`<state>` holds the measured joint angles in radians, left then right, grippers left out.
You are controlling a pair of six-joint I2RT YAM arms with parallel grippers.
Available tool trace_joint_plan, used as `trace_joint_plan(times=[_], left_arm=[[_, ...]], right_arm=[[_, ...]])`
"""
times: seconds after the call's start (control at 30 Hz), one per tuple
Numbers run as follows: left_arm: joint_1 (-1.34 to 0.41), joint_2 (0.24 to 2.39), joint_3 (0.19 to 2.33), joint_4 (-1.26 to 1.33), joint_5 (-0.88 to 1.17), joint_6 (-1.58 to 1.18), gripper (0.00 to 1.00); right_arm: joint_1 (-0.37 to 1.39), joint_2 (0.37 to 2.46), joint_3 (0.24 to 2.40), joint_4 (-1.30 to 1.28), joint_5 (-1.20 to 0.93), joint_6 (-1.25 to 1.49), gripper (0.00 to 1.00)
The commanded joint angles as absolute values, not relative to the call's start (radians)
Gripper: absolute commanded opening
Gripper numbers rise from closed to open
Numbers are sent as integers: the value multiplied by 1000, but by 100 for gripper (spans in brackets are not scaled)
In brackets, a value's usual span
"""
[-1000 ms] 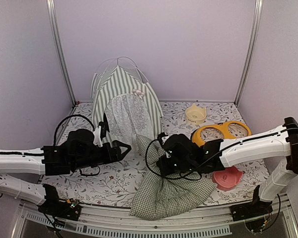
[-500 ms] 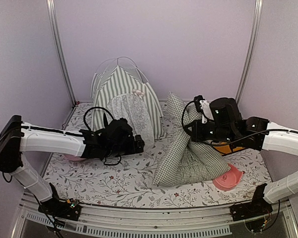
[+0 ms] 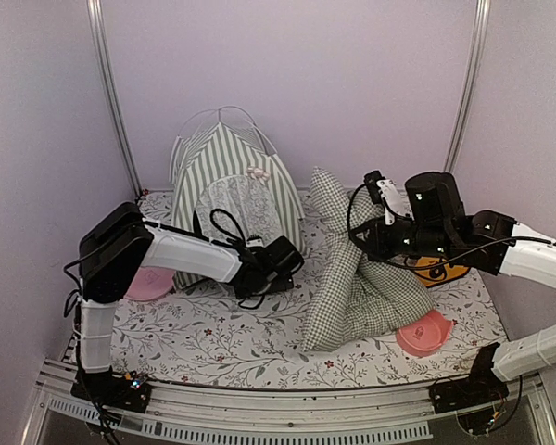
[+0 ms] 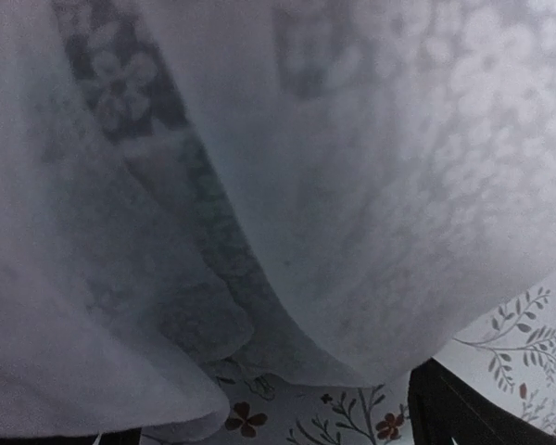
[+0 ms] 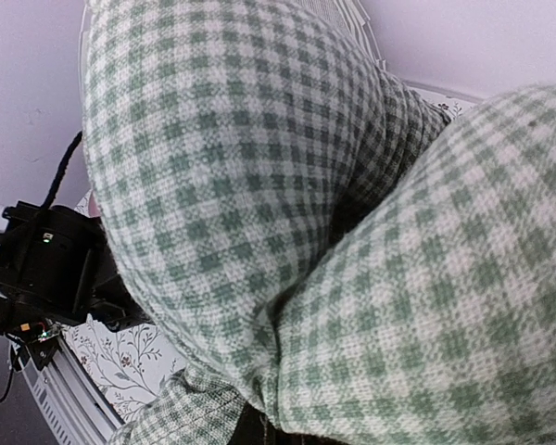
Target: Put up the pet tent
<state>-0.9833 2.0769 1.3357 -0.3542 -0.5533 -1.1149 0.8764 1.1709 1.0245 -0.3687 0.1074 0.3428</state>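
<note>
Pet tent (image 3: 215, 153) 1, gingham cushion (image 3: 352, 283) 1, pink bowls (image 3: 424, 334) 2

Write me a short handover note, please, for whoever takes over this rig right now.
Tent: the pet tent stands upright at the back left, with its lace curtain down over the door.
Grippers: the left gripper is open and holds nothing, low at the tent door with the curtain hanging in front of its camera. The right gripper is shut on the gingham cushion. The cushion's top is lifted and its lower end rests on the table right of the tent.
Done: the tent is up.
Left: probably part the curtain and feed the cushion inside.
</note>
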Motion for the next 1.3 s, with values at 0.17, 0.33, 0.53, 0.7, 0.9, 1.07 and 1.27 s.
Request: trace_joint_plan(times=[0.17,0.33,0.53,0.7,0.9,1.07,1.27], left_arm=[[-951,2172,1414,-428,-633,-1134,97],[-949,2158,1392,-341,-619,-1059,54],[-950,2060,1320,-220,-592,-934,1],[-977,1910,1268,-178,-556,-823,0],[-997,1678,1211,-148,-492,-690,0],[-983,1521,1216,-189,-461,-595,0],[-919,1424,1302,-244,-356,-490,0]], right_arm=[[870,1078,1037,-373,92,346,0],[870,1074,1034,-374,100,355,0],[868,1089,1049,-377,110,340,0],[848,1117,1056,-372,73,332,0],[795,1152,1030,-335,-20,343,0],[779,1219,1015,-271,-164,332,0],[801,1334,997,-112,-370,352,0]])
